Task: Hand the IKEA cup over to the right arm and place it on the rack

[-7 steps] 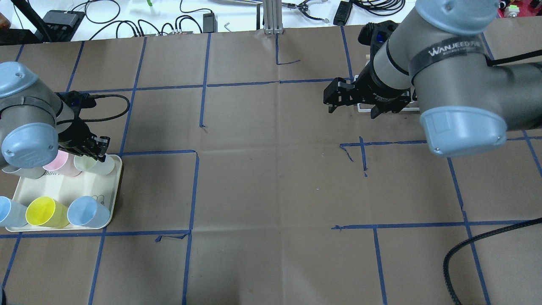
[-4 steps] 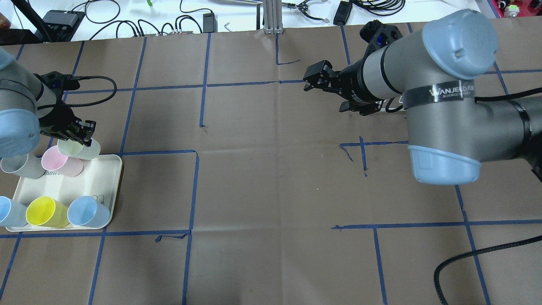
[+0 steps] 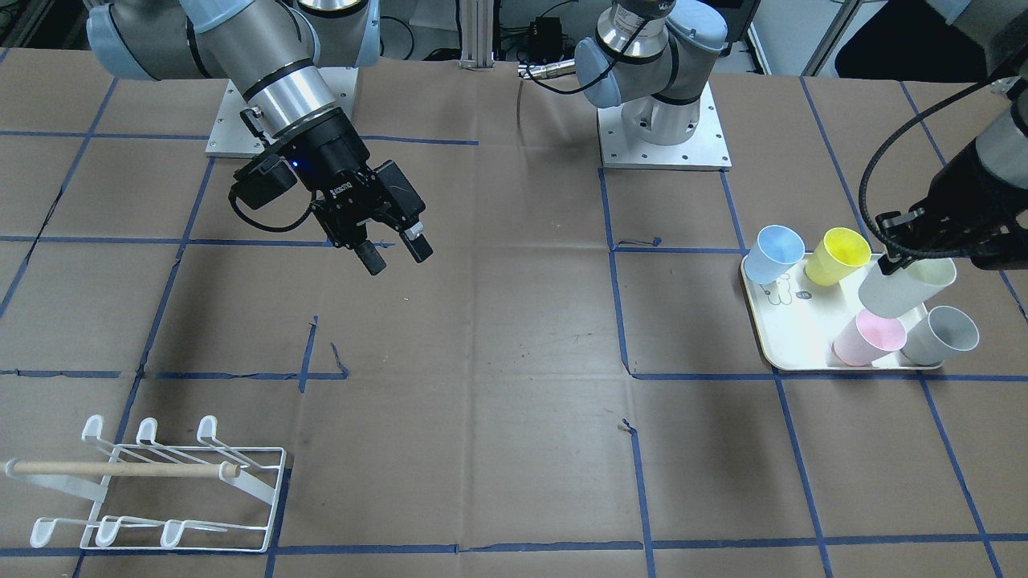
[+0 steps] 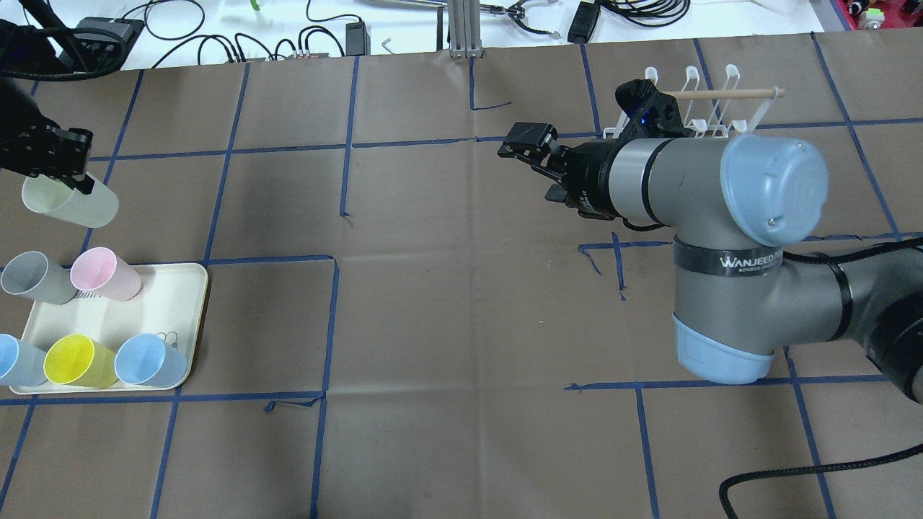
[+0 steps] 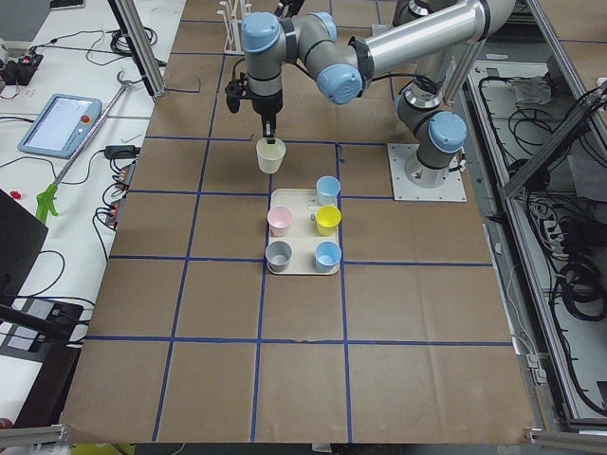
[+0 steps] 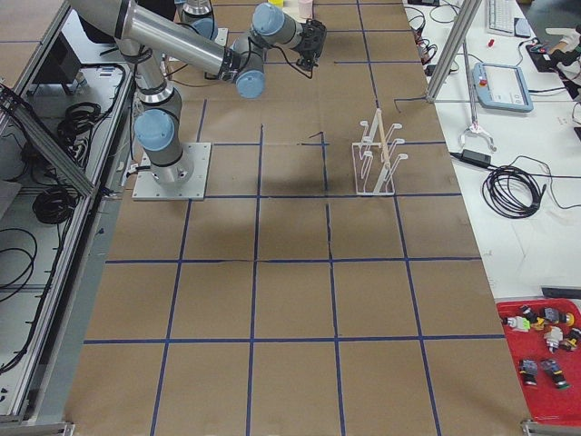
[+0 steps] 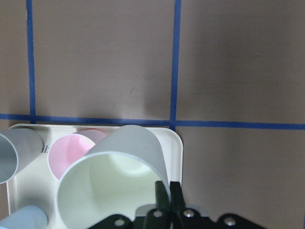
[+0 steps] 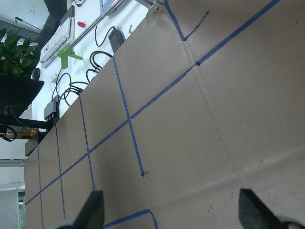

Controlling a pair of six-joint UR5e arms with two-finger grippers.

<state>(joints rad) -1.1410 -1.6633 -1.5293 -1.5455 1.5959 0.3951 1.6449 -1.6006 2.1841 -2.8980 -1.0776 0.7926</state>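
Cup (image 4: 68, 203) hangs tilted, rim pinched in left gripper (image 7: 168, 194), raised off tray (image 4: 169, 303). I see right gripper (image 3: 395, 254) spread wide, empty, mid-table, well apart from rack (image 3: 120, 470).

open tabletop (image 4: 447, 303) between the tray (image 4: 164, 306) of cups (image 4: 79, 360) and the rack (image 3: 120, 469)

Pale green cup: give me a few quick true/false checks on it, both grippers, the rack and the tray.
1. The left gripper pinches the pale green cup by its rim, lifted off the tray. True.
2. The right gripper is shut on a cup. False: it is open and empty, above bare table.
3. A cup hangs on the rack. False: the rack holds no cups.
4. The yellow cup stands on the tray. True.
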